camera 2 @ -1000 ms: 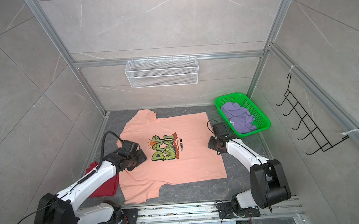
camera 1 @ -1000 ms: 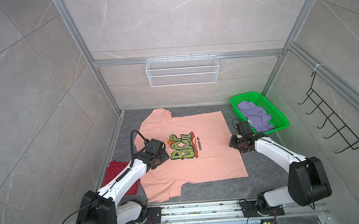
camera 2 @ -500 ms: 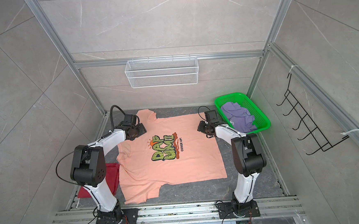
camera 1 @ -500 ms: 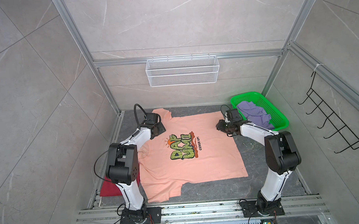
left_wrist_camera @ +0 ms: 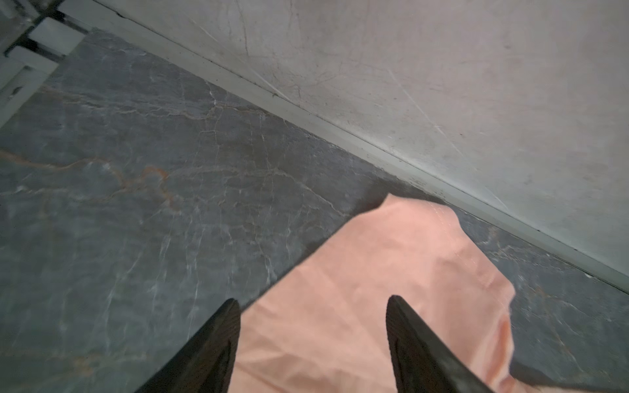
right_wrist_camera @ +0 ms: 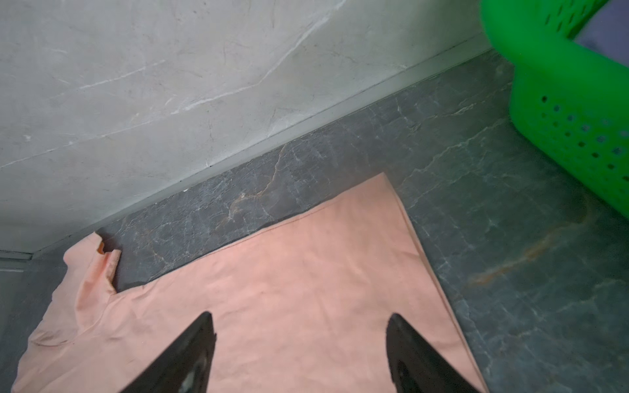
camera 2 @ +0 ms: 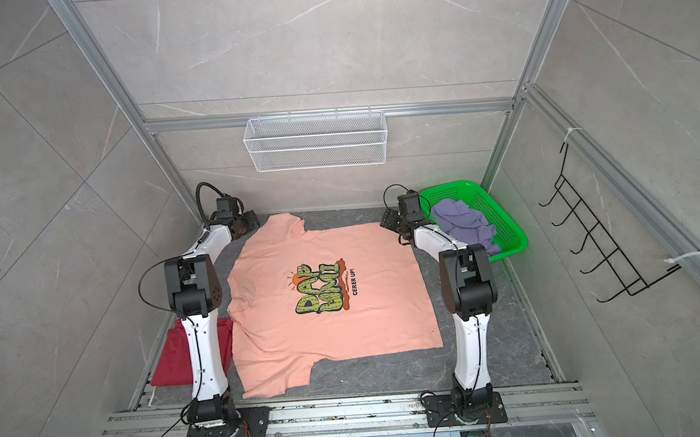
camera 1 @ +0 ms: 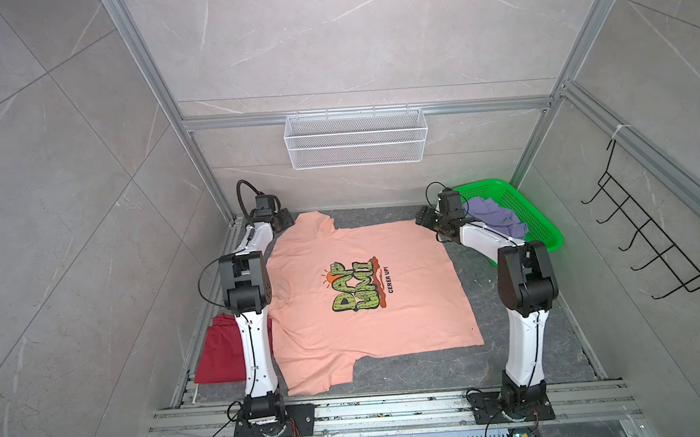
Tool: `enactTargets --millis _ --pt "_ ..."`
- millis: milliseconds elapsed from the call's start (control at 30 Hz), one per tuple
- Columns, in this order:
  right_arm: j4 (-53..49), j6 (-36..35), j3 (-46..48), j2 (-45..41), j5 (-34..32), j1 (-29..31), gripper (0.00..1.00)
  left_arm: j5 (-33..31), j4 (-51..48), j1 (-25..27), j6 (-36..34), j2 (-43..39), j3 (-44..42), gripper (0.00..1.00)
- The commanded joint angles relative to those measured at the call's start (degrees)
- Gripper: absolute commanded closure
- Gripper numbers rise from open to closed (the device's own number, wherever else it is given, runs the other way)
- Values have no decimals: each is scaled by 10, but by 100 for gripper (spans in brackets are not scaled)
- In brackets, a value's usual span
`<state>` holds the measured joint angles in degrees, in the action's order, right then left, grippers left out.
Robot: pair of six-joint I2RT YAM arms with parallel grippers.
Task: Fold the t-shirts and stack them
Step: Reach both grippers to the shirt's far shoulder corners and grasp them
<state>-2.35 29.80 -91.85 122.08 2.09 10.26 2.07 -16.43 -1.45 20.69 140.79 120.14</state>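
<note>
Green basket (camera 1: 524,206) sits far right; white wire shelf (camera 1: 356,140) hangs behind; black rack (camera 1: 652,226), apparently 5 hooks.

Three t-shirts, each lying apart.
Peach-orange tee (camera 1: 366,310) is spread flat, graffiti print up; dark red tee (camera 1: 219,352) lies folded left of it; lavender tee (camera 1: 494,217) sits crumpled in the green basket (camera 1: 547,236).
</note>
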Motion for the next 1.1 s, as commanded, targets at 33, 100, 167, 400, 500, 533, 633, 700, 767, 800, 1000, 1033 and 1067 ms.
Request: enactTargets --millis 33,100,167,400,500,533,633,700,767,800,1000,1033,1067 --pt "-26 -20 -54 42 -28 1 19 20 -43 7 -35 63 102 30" --pt "-33 -21 -70 57 -31 1 19 15 -48 7 -32 83 125 30" --pt "-43 -21 -91 75 -34 0 19 15 -51 7 -29 98 136 30" --pt "-93 -26 -173 133 -45 -2 19 -23 -111 16 -22 124 173 31" --pt "-115 -30 -203 151 -44 -2 19 -24 -148 25 -27 138 204 33" --pt "-124 -30 -214 158 -42 -3 19 -21 -165 30 -28 145 218 34" --pt "-141 -31 -236 171 -34 -3 19 -33 -200 42 -35 158 247 35" --pt "-147 -32 -243 177 -31 -3 19 -35 -205 44 -34 158 247 39" --pt "-151 -32 -246 180 -26 -4 20 -25 -207 45 -32 158 246 47" --pt "-152 -33 -246 181 -24 -4 20 -22 -208 44 -31 158 246 50" --pt "-152 -32 -245 182 -20 -7 20 -28 -212 45 -27 158 246 72" --pt "-152 -32 -246 183 -20 -8 20 -29 -210 44 -27 157 244 75" --pt "-151 -32 -249 184 -19 -10 20 -30 -208 45 -27 155 241 78"
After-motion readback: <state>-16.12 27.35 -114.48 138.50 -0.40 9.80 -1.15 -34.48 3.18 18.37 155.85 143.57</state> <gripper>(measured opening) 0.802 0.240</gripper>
